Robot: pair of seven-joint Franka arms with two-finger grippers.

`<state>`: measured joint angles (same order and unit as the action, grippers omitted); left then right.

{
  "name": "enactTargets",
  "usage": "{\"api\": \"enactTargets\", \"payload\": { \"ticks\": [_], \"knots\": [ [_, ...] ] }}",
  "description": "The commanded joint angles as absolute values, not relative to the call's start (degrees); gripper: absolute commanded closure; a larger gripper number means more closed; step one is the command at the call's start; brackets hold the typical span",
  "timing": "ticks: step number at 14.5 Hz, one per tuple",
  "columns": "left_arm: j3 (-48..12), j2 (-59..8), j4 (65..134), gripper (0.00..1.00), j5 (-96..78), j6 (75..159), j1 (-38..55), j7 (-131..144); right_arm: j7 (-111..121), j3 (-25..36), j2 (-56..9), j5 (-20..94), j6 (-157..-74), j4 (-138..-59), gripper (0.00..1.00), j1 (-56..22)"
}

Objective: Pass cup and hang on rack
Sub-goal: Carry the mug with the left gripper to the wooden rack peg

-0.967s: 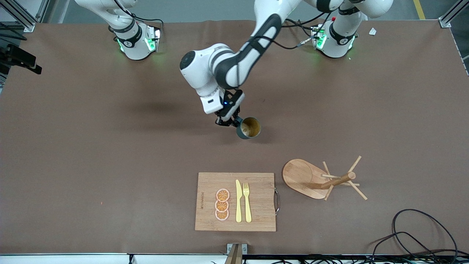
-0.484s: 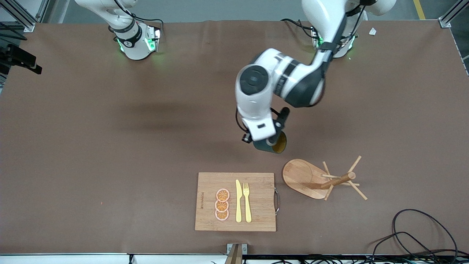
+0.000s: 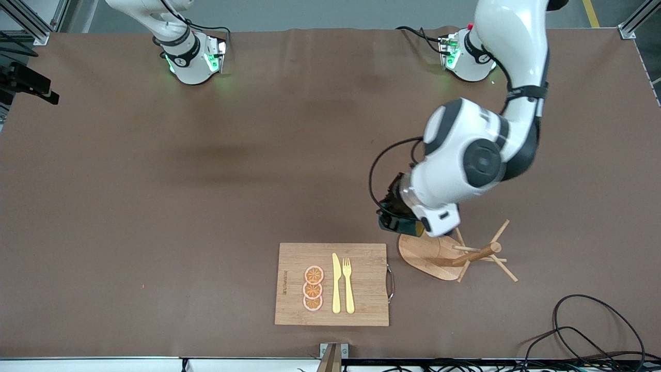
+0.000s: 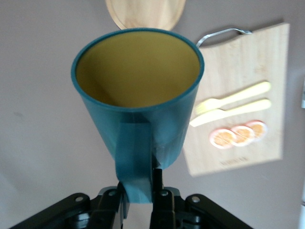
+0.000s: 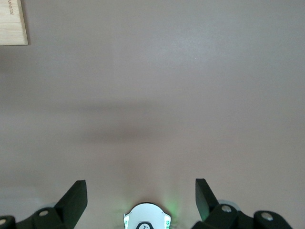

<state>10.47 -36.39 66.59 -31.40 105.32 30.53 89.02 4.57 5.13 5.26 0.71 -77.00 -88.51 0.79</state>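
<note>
The cup [image 4: 138,95] is held in the air by the left gripper [image 4: 139,188], whose fingers are pinched on the loop handle [image 4: 135,162]. In the left wrist view the cup's long axis is seen to run straight away from the gripper, with the open mouth and its yellow-ochre inside turned toward the wrist camera and the handle on the side toward the fingers. In the front view only a dark teal sliver of the cup [image 3: 402,226] is seen, most of it being covered by the left arm's wrist; it is carried over the table just at the edge of the rack's oval base [image 3: 421,250], on the side toward the robots' bases. The left gripper [image 3: 393,211] is largely hidden there by the wrist.

The rack [image 3: 454,253] is stood on the table toward the left arm's end, its central post [image 3: 472,255] and thin angled pegs being seen from above. The cutting board [image 3: 333,284] is laid beside the rack, toward the right arm's end, and is loaded with a yellow knife [image 3: 336,283], a yellow fork [image 3: 348,284] and three orange slices [image 3: 313,288] (the same pieces are seen past the cup in the left wrist view).

The right gripper [image 5: 141,195] is kept waiting, its fingers spread wide over bare table
</note>
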Motion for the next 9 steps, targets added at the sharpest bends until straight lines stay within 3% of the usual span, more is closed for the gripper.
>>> {"api": "enactTargets", "payload": {
  "ticks": [1,9],
  "knots": [
    [9.76,-33.93,68.2,0.99,-43.03,106.44,24.19,83.17,4.92,4.66,6.06,0.26,-76.64,-88.77,0.0,1.32],
    [8.79,-33.14,72.76,0.99,-58.25,103.36,15.66,67.69,5.01,4.66,6.06,0.26,-76.9,-88.95,0.0,1.14]
  ]
}}
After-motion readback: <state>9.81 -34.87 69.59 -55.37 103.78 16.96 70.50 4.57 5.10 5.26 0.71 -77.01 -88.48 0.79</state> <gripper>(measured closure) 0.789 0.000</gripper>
